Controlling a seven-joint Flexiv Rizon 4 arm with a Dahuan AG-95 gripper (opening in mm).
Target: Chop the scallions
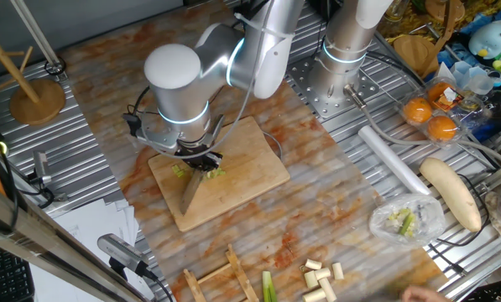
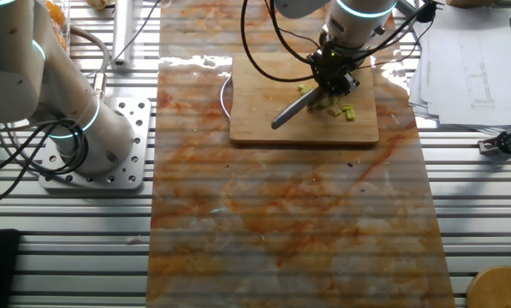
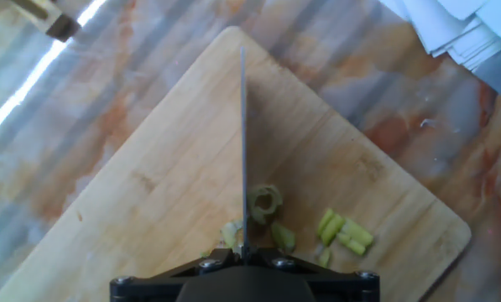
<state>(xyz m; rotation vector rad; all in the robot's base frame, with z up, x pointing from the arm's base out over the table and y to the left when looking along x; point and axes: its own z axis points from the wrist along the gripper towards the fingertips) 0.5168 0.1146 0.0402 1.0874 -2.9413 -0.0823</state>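
Observation:
My gripper [image 1: 201, 158] is shut on a knife [image 1: 191, 186] over the wooden board [image 1: 258, 164]. The knife's blade [image 3: 243, 143] points along the board, its edge down among small green scallion bits [image 3: 344, 231]. A ring-shaped scallion slice [image 3: 265, 200] lies right beside the blade. In the other fixed view the gripper [image 2: 334, 75] holds the knife [image 2: 296, 107] slanting down to the left, with scallion bits [image 2: 347, 110] to its right on the board [image 2: 264, 103]. More short pale scallion stalks [image 1: 320, 279] lie off the board at the table's front edge.
A pale banana-shaped vegetable [image 1: 451, 193], a plastic bag with greens [image 1: 405, 220], a white roll [image 1: 388, 158] and oranges [image 1: 430, 117] sit at the right. White papers [image 1: 91, 231] lie left of the board. A second arm's base [image 2: 84, 137] stands beside the marbled mat.

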